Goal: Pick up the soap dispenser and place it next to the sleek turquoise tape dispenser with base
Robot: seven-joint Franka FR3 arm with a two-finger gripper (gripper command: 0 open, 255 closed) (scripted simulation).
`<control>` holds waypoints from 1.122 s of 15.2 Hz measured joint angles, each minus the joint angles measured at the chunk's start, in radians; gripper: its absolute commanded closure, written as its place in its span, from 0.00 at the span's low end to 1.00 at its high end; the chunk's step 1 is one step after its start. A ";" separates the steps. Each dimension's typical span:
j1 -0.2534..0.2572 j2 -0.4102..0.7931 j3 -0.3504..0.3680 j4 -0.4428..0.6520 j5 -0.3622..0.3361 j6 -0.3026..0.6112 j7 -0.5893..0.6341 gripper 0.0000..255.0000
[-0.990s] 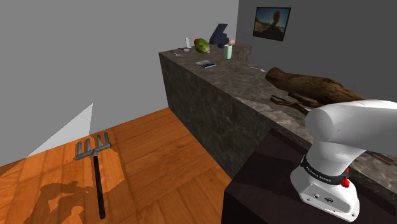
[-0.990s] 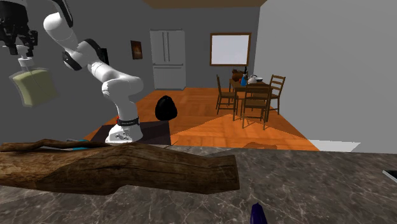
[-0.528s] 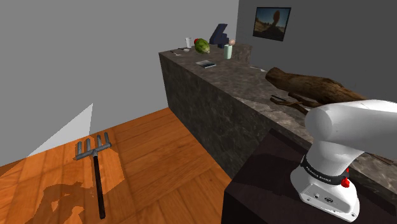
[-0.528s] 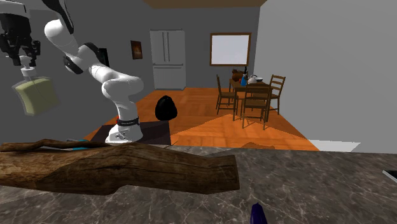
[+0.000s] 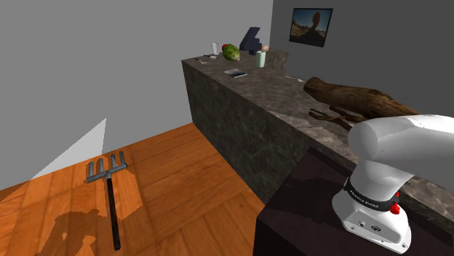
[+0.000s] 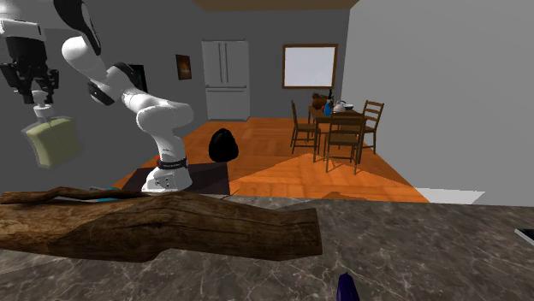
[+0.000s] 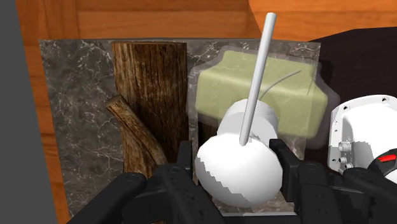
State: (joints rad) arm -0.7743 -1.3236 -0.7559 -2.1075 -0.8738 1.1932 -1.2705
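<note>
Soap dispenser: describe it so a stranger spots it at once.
In the second exterior view, follow the white arm to its black gripper at upper left, above the brown log. The soap dispenser hangs from it by its white pump top. Only it is a pale green, see-through block in mid-air.

In the shoulder view the white arm (image 5: 396,142) runs off the right edge and covers the near end of the log (image 5: 349,98). The items (image 5: 231,52) at the far end of the desk (image 5: 276,91) are too small to name. In the second exterior view the log hides all but a turquoise sliver (image 6: 107,198), and the bottom edge cuts a dark blue thing (image 6: 345,286). In the wrist view the white pump head of the soap dispenser (image 7: 280,95) covers part of its pale green body, and the pincer (image 7: 232,154) is cut off below.
</note>
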 measured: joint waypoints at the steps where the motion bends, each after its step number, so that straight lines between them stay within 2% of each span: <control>1: -0.002 -0.007 -0.005 -0.013 -0.005 0.007 0.003 1.00; 17: -0.068 -0.139 -0.118 -0.224 -0.115 0.104 0.023 1.00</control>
State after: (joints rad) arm -0.8427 -1.4626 -0.8743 -2.3314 -0.9891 1.2968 -1.2480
